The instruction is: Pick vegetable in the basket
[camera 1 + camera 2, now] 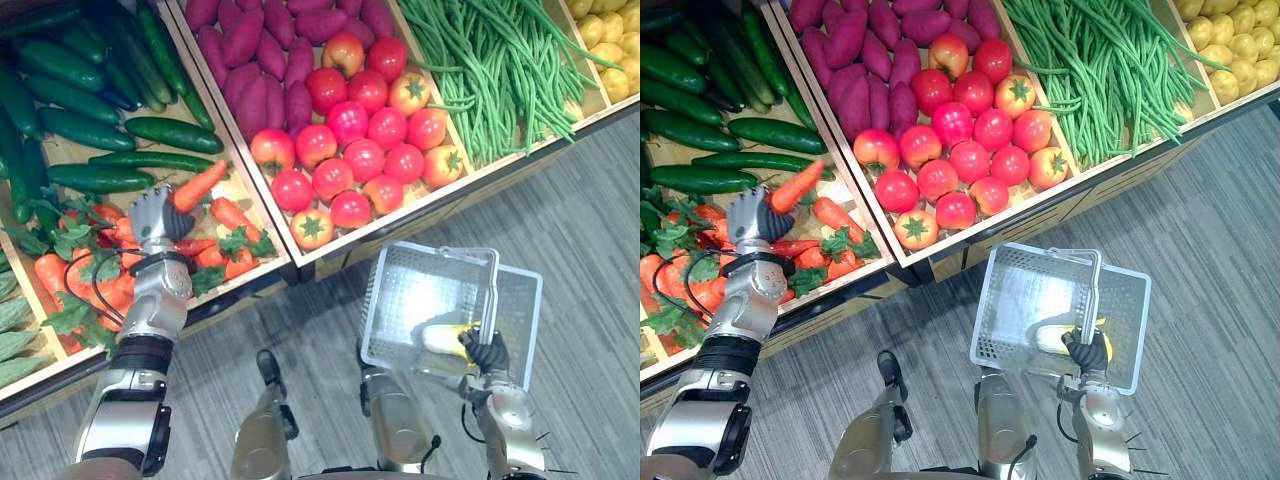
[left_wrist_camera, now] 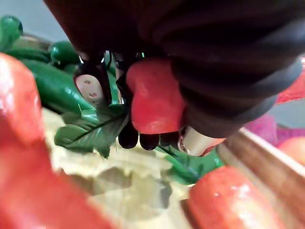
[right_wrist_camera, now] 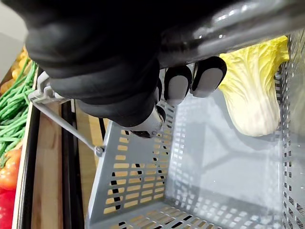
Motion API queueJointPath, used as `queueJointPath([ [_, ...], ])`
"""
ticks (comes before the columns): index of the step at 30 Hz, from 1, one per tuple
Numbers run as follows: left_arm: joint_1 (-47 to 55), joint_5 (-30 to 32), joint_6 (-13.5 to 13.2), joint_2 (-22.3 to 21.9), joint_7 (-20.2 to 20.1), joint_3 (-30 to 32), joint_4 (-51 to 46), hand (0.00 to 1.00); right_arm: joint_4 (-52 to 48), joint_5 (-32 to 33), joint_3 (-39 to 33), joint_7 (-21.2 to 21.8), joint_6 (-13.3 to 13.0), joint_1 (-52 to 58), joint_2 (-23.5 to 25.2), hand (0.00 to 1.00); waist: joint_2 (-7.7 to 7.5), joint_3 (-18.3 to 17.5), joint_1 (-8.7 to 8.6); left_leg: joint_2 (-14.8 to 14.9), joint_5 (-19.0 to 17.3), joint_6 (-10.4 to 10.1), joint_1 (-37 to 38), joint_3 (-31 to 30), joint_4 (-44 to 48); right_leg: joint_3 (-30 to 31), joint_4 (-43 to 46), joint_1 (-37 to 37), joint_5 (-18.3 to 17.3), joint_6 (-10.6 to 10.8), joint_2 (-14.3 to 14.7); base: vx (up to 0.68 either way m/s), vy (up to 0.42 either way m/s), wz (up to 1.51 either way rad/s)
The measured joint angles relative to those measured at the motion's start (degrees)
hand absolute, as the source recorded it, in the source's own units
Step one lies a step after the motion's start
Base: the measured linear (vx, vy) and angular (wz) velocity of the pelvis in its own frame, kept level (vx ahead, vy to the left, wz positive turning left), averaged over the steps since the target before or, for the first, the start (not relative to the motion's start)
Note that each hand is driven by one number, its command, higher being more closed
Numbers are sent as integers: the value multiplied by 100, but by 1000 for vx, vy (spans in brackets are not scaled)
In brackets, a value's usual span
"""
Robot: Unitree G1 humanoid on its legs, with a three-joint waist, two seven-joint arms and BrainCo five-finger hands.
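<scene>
Curling round a carrot (image 1: 203, 182) angled far-right, left hand (image 1: 155, 217) holds it; basket (image 1: 410, 285) hangs right and nearer, handle (image 1: 491, 285) clenched in right hand (image 1: 487, 352).

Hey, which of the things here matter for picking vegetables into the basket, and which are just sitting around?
In the job:
carrot, gripped in the left robot hand
basket, held by its handle in the right robot hand
cabbage, already in the basket

Lying about:
other carrots
cucumbers
sweet potatoes
tomatoes
green beans
</scene>
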Motion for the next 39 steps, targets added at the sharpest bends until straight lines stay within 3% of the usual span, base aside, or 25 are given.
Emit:
queueJointPath([
  [4, 482, -403, -98, -510, 170, 67, -934, 100, 6, 0, -3, 7, 2, 12, 47, 100, 11, -12, -1, -10, -19, -6, 168, -10, -3, 64, -112, 198, 17, 23, 1, 10, 1, -4],
  [9, 838, -1062, -452, -1008, 210, 33, -1423, 100, 6, -3, -28, 12, 35, 19, 63, 100, 15, -57, -3, -28, -48, -7, 296, 17, -15, 144, -207, 338, 54, 52, 1, 10, 4, -4],
  [17, 2033, -1851, -991, -1935, -63, -536, -2322, 100, -207, -34, -234, -28, 104, 456, 282, 100, 212, -820, 36, -42, -164, -31, 746, -4, -130, 398, -215, 671, 6, 136, 30, 32, 3, -7],
  [22, 2335, -2220, -1132, -2237, -216, -926, -2652, 100, -738, -72, -238, -74, 278, 750, 290, 100, 310, -971, 187, -29, -228, -63, 1002, 259, -122, 581, -187, 805, 8, 173, 67, -35, -3, -22],
  [27, 2459, -2351, -1180, -2357, -443, -1442, -2837, 100, -1605, -125, -47, -168, 296, 862, 446, 100, 246, -1013, 328, 339, -881, -220, 1044, 1161, 931, 1153, -141, 633, 30, 210, 303, -59, -17, -96],
  [29, 2544, -2351, -1202, -2438, -494, -1564, -2878, 100, -1839, -168, 132, -163, 294, 832, 440, 100, 285, -1112, 314, 575, -1105, -249, 1042, 1556, 1231, 634, -304, 503, -21, 71, 224, -42, -15, -139],
  [30, 2547, -2351, -1260, -2443, -575, -1620, -2872, 100, -1932, -226, 267, -159, 261, 785, 440, 100, 310, -1163, 277, 741, -1152, -239, 1076, 1859, 1301, -351, -382, 405, -47, -317, -3, 29, -5, -93],
  [31, 2547, -2351, -1265, -2440, -578, -1636, -2870, 100, -1931, -229, 285, -158, 260, 775, 441, 100, 302, -1170, 270, 748, -1152, -240, 1092, 1900, 1304, -535, -387, 388, -46, -388, -56, 51, -5, -135],
  [32, 2546, -2351, -1292, -2439, -659, -1634, -2856, 100, -1905, -257, 374, -153, 261, 660, 428, 100, 295, -1245, 222, 825, -1163, -262, 1194, 2228, 1244, -1788, -419, 297, 65, -894, -357, 95, -16, -137],
  [33, 2521, -2351, -1297, -2440, -673, -1599, -2817, 100, -1845, -305, 439, -148, 261, 521, 402, 100, 321, -1268, 225, 903, -1167, -292, 1286, 2537, 1239, -2648, -430, 293, 127, -1105, -533, 104, -30, -160],
  [34, 2505, -2351, -1298, -2433, -679, -1556, -2777, 100, -1764, -337, 488, -147, 261, 427, 379, 100, 334, -1274, 234, 942, -1146, -343, 1362, 2733, 1244, -3086, -424, 299, 197, -1214, -619, 131, -60, -167],
  [35, 2507, -2352, -1297, -2441, -668, -1457, -2686, 100, -1503, -388, 617, -134, 261, 201, 348, 100, 332, -1279, 276, 990, -1153, -376, 1569, 3011, 1239, -3812, -361, 340, 461, -1405, -757, 116, -103, -177],
  [36, 2495, -2351, -1295, -2442, -665, -1360, -2574, 100, -1349, -451, 761, -121, 266, 85, 308, 100, 338, -1294, 302, 1013, -1251, -540, 1811, 3170, 1253, -4121, -284, 367, 933, -1125, -809, 115, -132, -177],
  [37, 2472, -2352, -1294, -2461, -663, -1356, -2479, 100, -1295, -453, 811, -111, 270, 51, 272, 100, 409, -1301, 295, 1069, -1295, -627, 1878, 3272, 1265, -3953, -261, 344, 932, -846, -695, 107, -166, -130],
  [39, 2318, -2353, -1295, -2622, -674, -1484, -2079, 100, -1197, -457, 865, -90, 295, 45, 91, 100, 639, -1410, 164, 1214, -1296, -632, 2057, 3471, 1298, -3635, -176, 234, 816, -708, -428, 135, -138, -95],
])
